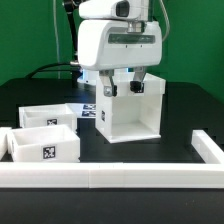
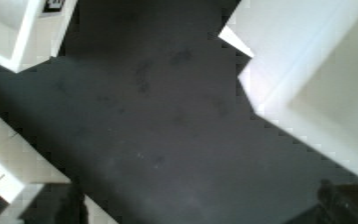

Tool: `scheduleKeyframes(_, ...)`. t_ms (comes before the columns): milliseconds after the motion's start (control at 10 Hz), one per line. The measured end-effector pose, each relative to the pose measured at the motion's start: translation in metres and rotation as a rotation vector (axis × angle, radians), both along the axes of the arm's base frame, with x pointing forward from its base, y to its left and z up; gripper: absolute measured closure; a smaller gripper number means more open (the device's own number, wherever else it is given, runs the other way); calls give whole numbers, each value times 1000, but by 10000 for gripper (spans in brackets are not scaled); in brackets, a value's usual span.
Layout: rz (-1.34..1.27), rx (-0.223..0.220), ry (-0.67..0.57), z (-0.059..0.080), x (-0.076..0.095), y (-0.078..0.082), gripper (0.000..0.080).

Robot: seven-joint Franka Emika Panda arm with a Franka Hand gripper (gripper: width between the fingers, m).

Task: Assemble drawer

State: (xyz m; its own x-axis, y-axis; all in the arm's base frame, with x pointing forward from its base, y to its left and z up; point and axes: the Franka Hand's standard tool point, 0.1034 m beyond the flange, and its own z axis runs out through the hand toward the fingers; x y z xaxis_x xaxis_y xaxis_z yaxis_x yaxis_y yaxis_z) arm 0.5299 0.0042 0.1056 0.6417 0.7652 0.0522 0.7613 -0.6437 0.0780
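Black table (image 1: 186,112): drawer housing (image 1: 132,118) is set centrally; rear tray (image 1: 45,115) and front tray (image 1: 45,150) are placed at 8 o'clock; gripper (image 1: 121,88) is spread wide, empty.

We find open black table (image 1: 188,118) on the exterior view's right of the box housing (image 1: 132,115), only a narrow lane between it and the nearer tray (image 1: 45,152) and farther tray (image 1: 35,120), and the white rail (image 1: 120,177) walling the near edge.
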Motion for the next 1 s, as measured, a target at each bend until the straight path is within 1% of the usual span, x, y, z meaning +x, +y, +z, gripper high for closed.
scheduleKeyframes(400, 1, 1, 0, 0, 0, 1, 150)
scheduleKeyframes(500, -82, 3, 39, 2, -6, 8, 150)
scheduleKeyframes(600, -137, -3, 76, 10, -11, 18, 150)
scheduleKeyframes(700, -157, -15, 111, 20, -14, 25, 150)
scheduleKeyframes(800, -175, -27, 144, 31, -18, 27, 150)
scheduleKeyframes(900, -194, -36, 170, 38, -24, 28, 150)
scheduleKeyframes(1000, -218, -33, 177, 42, -27, 31, 150)
